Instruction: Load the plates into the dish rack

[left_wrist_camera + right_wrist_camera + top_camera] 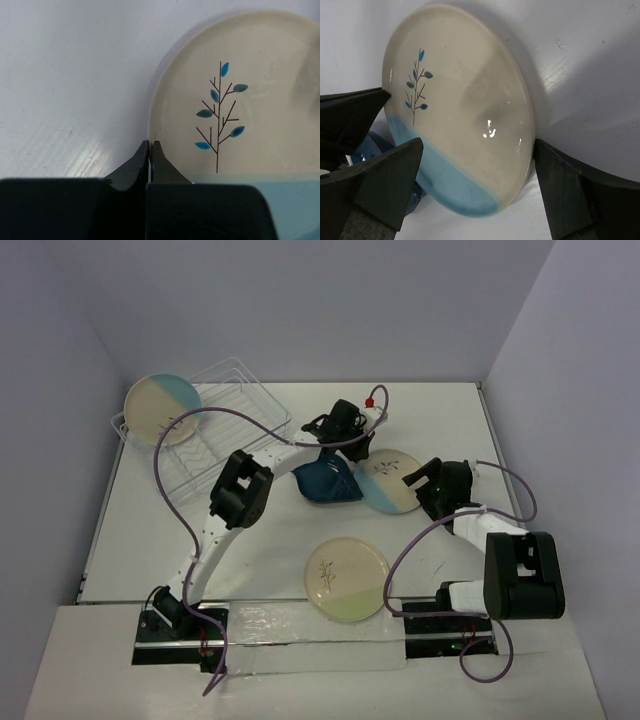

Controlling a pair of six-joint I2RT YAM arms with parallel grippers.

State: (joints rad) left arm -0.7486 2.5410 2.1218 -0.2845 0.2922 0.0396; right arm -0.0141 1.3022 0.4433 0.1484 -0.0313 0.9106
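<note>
A beige plate with a light-blue section and a sprig [393, 480] lies tilted, leaning on the dark-teal leaf plate [328, 482]. My left gripper [355, 450] is shut, its tips [150, 145] at this plate's rim [240, 100]. My right gripper [475, 185] is open, one finger [385, 180] on each side of the plate's raised edge [465, 115]; it shows in the top view [422, 485] too. A second beige and blue plate [160, 405] stands in the clear dish rack [235, 405]. A cream plate with a green section [347, 577] lies flat near the front.
The dish rack stands at the back left against the wall. The teal plate shows under the tilted plate in the right wrist view [365, 150]. Purple cables [170, 490] loop over the left side of the white table [150, 540].
</note>
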